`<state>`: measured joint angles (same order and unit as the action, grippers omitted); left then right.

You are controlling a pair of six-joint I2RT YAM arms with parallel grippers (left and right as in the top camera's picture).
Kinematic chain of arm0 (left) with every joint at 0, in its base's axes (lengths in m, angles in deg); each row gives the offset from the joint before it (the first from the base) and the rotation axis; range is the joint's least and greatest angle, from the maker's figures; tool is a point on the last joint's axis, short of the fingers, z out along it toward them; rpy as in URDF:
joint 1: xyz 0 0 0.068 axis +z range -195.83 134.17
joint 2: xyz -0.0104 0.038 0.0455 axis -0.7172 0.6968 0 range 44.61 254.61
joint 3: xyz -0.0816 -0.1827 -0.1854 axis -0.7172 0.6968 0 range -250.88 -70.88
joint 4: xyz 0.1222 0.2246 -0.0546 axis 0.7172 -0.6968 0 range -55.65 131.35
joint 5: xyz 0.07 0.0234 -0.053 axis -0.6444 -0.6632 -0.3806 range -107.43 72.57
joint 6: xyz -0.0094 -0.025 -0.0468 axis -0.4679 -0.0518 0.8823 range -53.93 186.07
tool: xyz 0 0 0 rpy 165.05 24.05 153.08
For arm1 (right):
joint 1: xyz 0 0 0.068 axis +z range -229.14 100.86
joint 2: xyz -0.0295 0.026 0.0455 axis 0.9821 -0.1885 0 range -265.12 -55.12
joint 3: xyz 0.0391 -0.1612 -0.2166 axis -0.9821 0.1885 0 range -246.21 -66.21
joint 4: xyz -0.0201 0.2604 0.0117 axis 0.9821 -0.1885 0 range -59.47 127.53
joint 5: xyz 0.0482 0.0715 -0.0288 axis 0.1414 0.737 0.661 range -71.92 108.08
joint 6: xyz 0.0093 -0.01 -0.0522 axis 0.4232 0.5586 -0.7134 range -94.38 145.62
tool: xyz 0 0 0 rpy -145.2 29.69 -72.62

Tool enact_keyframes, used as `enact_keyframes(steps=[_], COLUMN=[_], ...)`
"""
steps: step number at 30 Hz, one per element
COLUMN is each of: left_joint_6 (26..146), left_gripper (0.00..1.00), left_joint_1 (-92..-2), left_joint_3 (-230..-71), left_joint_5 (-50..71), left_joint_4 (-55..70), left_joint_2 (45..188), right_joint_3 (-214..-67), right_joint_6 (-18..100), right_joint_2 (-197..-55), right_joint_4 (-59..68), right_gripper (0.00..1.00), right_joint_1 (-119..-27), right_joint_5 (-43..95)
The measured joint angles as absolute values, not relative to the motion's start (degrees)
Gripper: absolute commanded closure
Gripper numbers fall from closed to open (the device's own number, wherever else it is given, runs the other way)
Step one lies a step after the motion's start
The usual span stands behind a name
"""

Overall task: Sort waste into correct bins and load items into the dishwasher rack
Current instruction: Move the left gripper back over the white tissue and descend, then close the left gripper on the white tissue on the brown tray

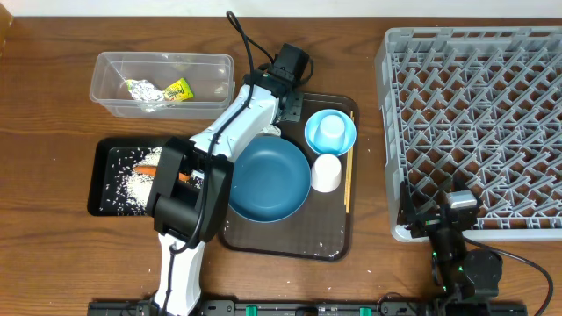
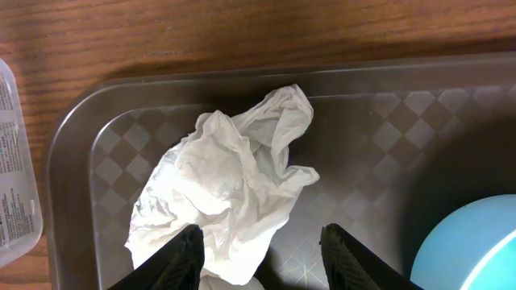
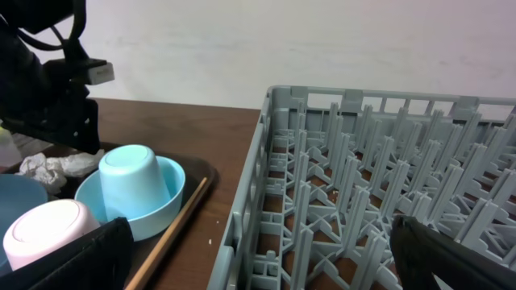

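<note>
The crumpled white napkin [image 2: 234, 173] lies in the far left corner of the brown serving tray [image 2: 379, 129]. My left gripper [image 2: 260, 234] hangs open over it, the left finger [image 2: 179, 259] overlapping the paper and the right finger [image 2: 355, 259] over bare tray. The arm hides the napkin from overhead. On the tray sit the large dark-blue bowl [image 1: 268, 180], the light-blue bowl [image 1: 331, 132] with an upturned cup in it, the white cup [image 1: 326, 172] and the chopsticks [image 1: 349, 162]. My right gripper [image 3: 260, 229] stands open and empty at the dishwasher rack's [image 1: 474, 123] front left corner.
The clear tub [image 1: 162, 83] at the back left holds the yellow-green wrapper [image 1: 158, 90]. The black tray [image 1: 105, 180] on the left holds rice [image 1: 132, 186] and the carrot [image 1: 147, 168]. Rice grains [image 1: 329, 248] dot the brown tray's near edge.
</note>
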<state>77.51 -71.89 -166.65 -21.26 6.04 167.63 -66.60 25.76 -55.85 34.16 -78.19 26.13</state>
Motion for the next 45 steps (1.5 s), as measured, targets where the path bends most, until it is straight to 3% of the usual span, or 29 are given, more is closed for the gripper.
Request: enact_keyframes(steps=[12, 16, 38, 42, 45], left_joint_6=[76.62, 76.53, 76.51, 76.51, 76.44], left_gripper=[0.5, 0.43, 0.43, 0.44, 0.55], left_joint_1=[-71.89, -71.89, -71.91, -71.91, -71.91], left_joint_3=[-165.77, -165.71, -165.62, -165.62, -165.31], left_joint_5=[-21.26, -21.26, -21.26, -21.26, -21.26], left_joint_4=[5.74, 5.8, 6.02, 7.18, 8.06], left_joint_2=[167.78, 167.89, 168.55, 170.56, 171.96], right_joint_3=[-66.6, -66.6, -66.6, -66.6, -66.6], right_joint_6=[25.76, 25.76, 25.76, 25.76, 25.76], right_joint_2=[-55.85, -55.85, -55.85, -55.85, -55.85], right_joint_4=[34.16, 34.16, 34.16, 34.16, 34.16], right_gripper=[0.01, 0.01, 0.01, 0.01, 0.01], right_joint_1=[-78.19, -78.19, -78.19, -78.19, -78.19], right_joint_5=[26.13, 26.15, 26.13, 26.13, 26.13])
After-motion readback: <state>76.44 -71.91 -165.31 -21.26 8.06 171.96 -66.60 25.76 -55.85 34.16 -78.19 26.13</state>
